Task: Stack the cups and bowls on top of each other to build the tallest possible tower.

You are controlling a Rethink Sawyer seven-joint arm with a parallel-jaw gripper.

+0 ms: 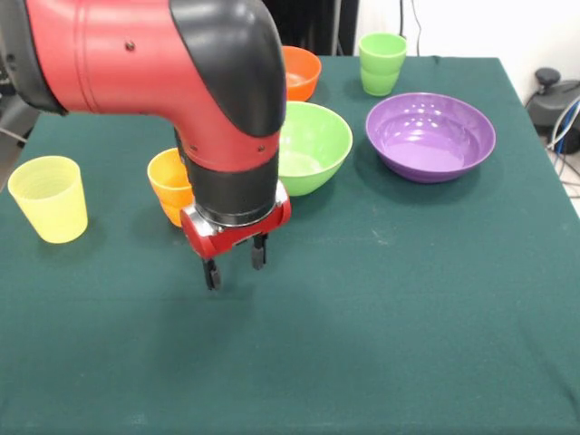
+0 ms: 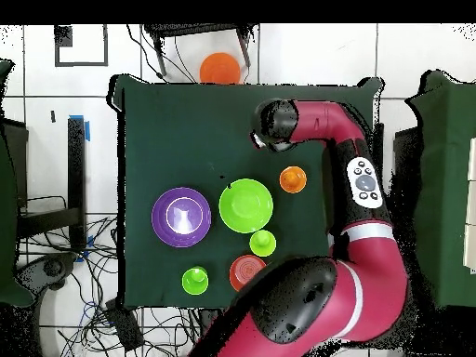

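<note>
My gripper (image 1: pixel 235 264) hangs open and empty just above the green cloth, in front of the orange cup (image 1: pixel 168 185), which stands upright behind the wrist. A yellow cup (image 1: pixel 49 198) stands at the left. The lime green bowl (image 1: pixel 313 145) sits right of the arm, with the purple bowl (image 1: pixel 430 136) further right. A small orange bowl (image 1: pixel 301 72) and a green cup (image 1: pixel 381 62) stand at the far edge. The overhead view shows the orange cup (image 2: pixel 293 178), green bowl (image 2: pixel 246 205), purple bowl (image 2: pixel 181 217), a lime-yellow cup (image 2: pixel 262 244), green cup (image 2: pixel 195 281) and orange bowl (image 2: pixel 246 271). The blue bowl and red-pink cup are out of view.
In the overhead view the arm's wrist (image 2: pixel 274 124) covers the gripper. A round orange thing (image 2: pixel 220 68) lies on the floor beyond the table's edge. Cables lie on the floor at the left (image 2: pixel 84 279).
</note>
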